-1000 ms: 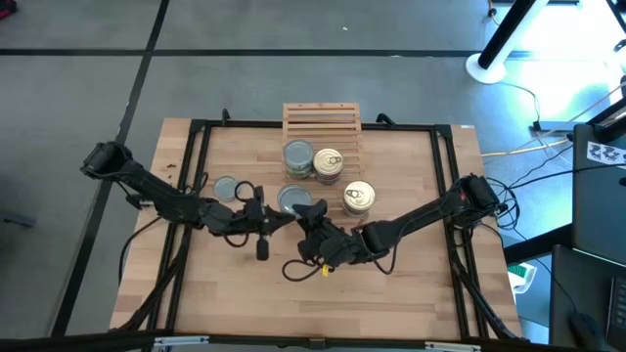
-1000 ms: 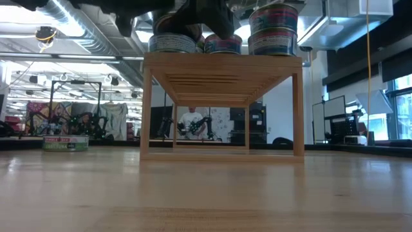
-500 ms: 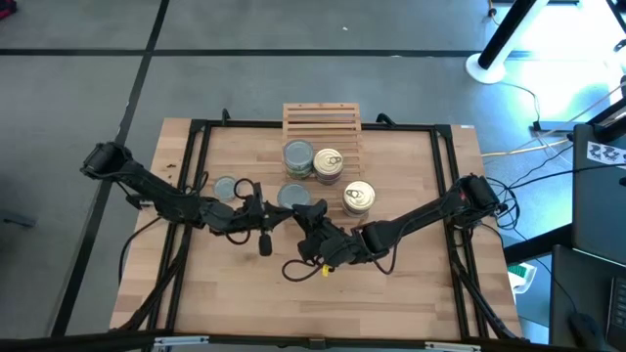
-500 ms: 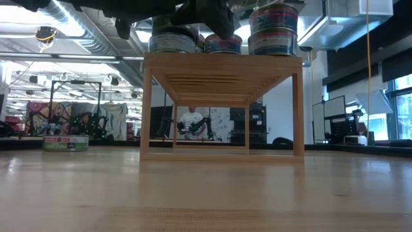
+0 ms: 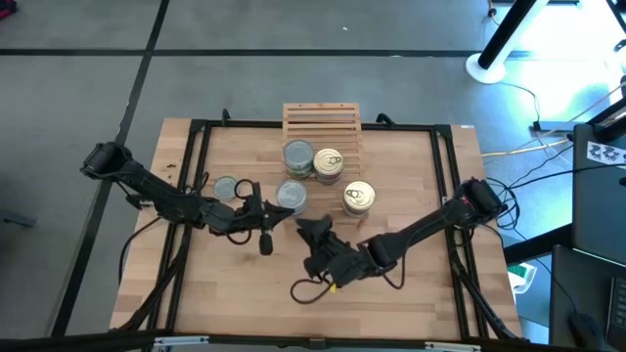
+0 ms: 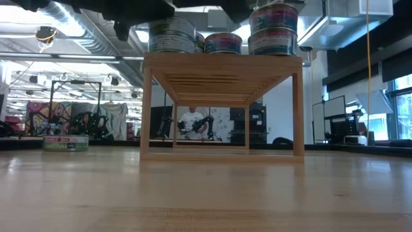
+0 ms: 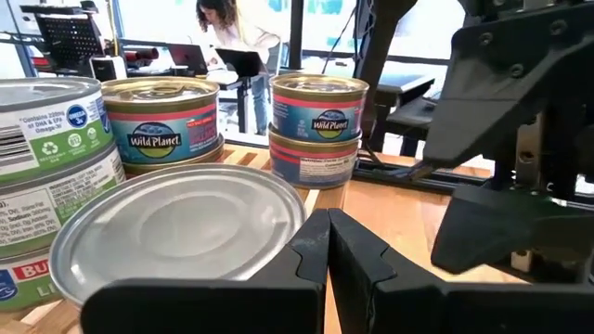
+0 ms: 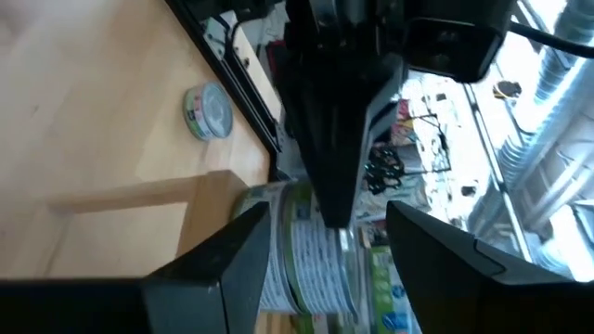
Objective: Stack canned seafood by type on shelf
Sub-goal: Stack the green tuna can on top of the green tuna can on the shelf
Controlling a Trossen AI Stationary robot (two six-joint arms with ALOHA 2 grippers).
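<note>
- One grey-topped tin (image 5: 226, 186) is lying on the worktop, left of the shelf (image 5: 321, 115), probably awaiting stacking.
- My left claw (image 7: 327, 227) is pinched shut, empty, just beside the grey stack (image 5: 290, 197) at the shelf's front edge.
- My right claw (image 5: 311, 228) is partly open, holding nothing, nearby.

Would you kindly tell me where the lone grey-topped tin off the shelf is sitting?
In the high view, the lone grey-topped tin lies on the tabletop on the left side, off the shelf, beside the left arm and behind the left gripper.
</note>
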